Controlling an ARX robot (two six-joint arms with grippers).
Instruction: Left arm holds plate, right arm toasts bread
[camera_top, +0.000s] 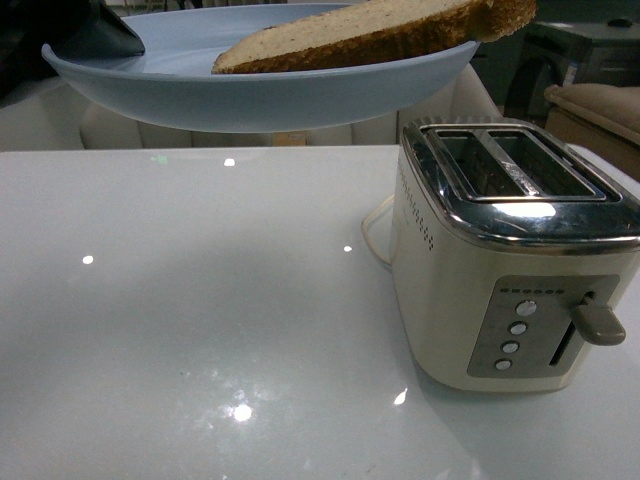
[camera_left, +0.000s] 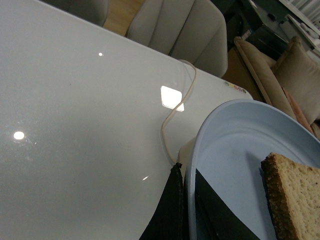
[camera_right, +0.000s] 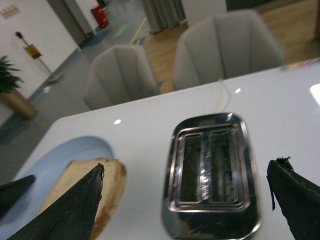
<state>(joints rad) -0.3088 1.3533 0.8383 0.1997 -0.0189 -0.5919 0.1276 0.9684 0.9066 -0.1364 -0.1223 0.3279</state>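
Plate aloft, bread not yet taken.
Your left gripper (camera_left: 187, 202) clamps the left rim of the round pale blue plate (camera_top: 250, 95), raised left of the cream chrome-topped toaster (camera_top: 510, 260). The tan crusted bread slice (camera_top: 370, 35) overhangs its right rim. Your right gripper (camera_right: 186, 167) hangs spread and empty; jolt the plate and the bread could slide off.

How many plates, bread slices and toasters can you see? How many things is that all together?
plate: 1
bread slice: 1
toaster: 1
Total: 3
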